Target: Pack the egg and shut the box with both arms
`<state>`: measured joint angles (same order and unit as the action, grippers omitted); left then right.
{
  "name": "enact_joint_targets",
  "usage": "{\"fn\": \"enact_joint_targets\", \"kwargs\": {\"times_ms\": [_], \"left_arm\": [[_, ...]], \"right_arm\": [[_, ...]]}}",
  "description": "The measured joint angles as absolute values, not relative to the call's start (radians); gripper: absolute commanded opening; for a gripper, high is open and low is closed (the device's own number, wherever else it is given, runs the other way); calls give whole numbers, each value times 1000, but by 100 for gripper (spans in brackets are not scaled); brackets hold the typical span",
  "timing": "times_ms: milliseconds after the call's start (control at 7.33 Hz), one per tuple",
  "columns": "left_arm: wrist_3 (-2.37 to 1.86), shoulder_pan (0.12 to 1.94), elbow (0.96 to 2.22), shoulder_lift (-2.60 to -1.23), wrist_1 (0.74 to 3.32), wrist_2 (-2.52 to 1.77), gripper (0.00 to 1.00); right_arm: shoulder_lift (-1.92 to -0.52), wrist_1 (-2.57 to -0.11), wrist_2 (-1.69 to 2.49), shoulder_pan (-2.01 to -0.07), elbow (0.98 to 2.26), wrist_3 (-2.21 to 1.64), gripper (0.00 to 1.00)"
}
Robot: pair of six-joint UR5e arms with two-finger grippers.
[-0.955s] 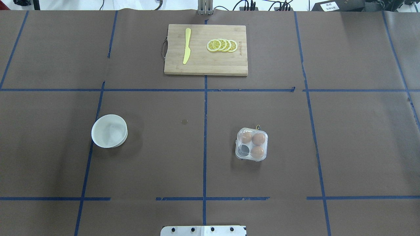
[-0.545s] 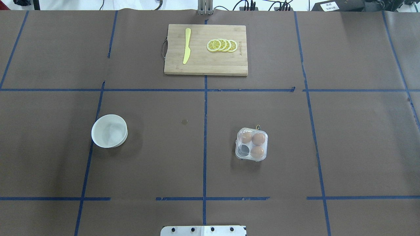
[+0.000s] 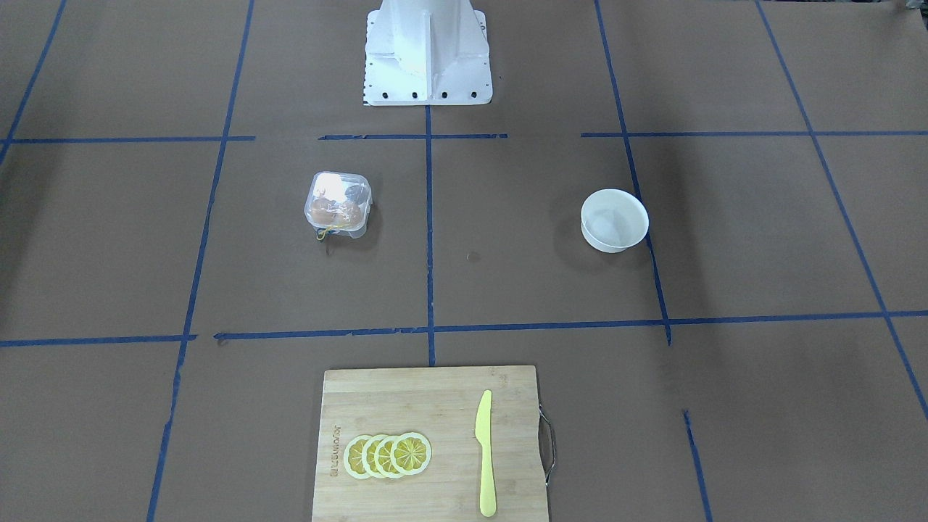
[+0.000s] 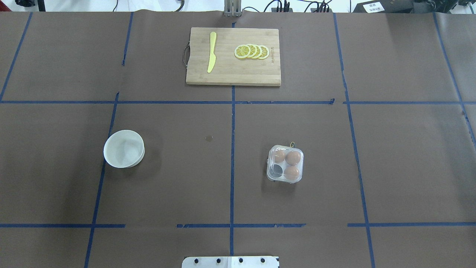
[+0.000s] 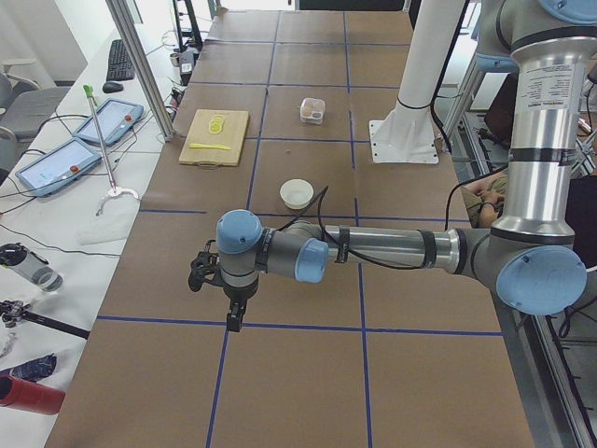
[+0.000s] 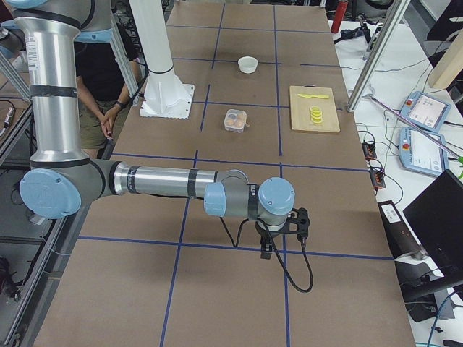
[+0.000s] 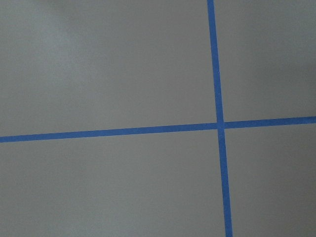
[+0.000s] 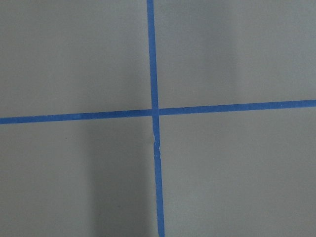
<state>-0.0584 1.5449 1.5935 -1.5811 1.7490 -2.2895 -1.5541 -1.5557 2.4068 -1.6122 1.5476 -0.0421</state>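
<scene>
The clear four-cell box (image 4: 285, 163) sits on the table right of centre, its lid down over the cells. It holds three orange-brown eggs, one of them the egg (image 4: 293, 158), and one cell looks dark and empty. A yellow string shows at its far edge. The box also shows in the front view (image 3: 338, 204). Both arms are parked off to the table's ends. The left gripper (image 5: 229, 315) shows only in the left side view and the right gripper (image 6: 281, 242) only in the right side view; both are open. Both wrist views show only brown paper and blue tape.
A white bowl (image 4: 124, 149) stands left of centre and looks empty. A wooden cutting board (image 4: 233, 76) at the far middle carries a yellow knife (image 4: 212, 52) and lemon slices (image 4: 252, 51). The white pedestal (image 3: 428, 54) stands at the robot's side.
</scene>
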Motion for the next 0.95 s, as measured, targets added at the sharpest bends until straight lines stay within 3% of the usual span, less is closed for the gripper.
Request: {"fn": "enact_joint_targets", "kwargs": {"times_ms": [955], "left_arm": [[-61, 1543, 1596, -1579, 1744, -2335, 100]], "right_arm": [[-1552, -1554, 2408, -1612, 1548, -42, 100]]}}
